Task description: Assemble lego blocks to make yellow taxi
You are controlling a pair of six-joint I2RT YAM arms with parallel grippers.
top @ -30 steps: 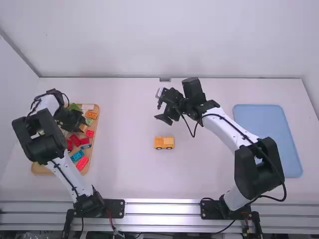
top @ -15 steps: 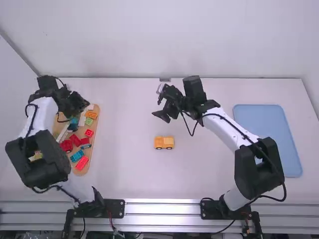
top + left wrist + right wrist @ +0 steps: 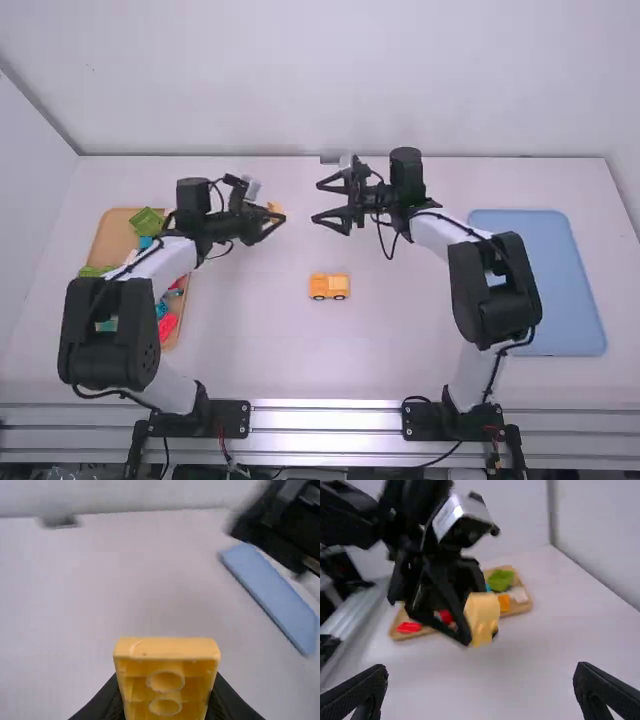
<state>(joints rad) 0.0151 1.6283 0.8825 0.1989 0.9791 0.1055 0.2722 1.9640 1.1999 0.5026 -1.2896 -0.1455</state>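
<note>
My left gripper (image 3: 272,220) is left of the table's centre, shut on a yellow block (image 3: 274,209). In the left wrist view the yellow block (image 3: 166,647) shows two round studs between the fingers of the left gripper (image 3: 166,705). My right gripper (image 3: 318,202) faces it across a small gap, fingers wide apart; in the right wrist view nothing lies between the fingertips of the right gripper (image 3: 480,675), and the yellow block (image 3: 482,614) hangs beyond them. The yellow vehicle body (image 3: 329,287) with dark wheels stands on the table nearer the arm bases.
At the left, a wooden tray (image 3: 112,238) holds several loose blocks, including a green one (image 3: 147,221) and a red one (image 3: 168,325); the left arm partly covers it. A blue tray (image 3: 540,280) lies at the right. A wall rises behind the table.
The left gripper has moved right from the wooden tray to near the middle, now carrying the yellow block. The right gripper has turned toward it, its fingers now seen wide apart. The vehicle body is unmoved.
</note>
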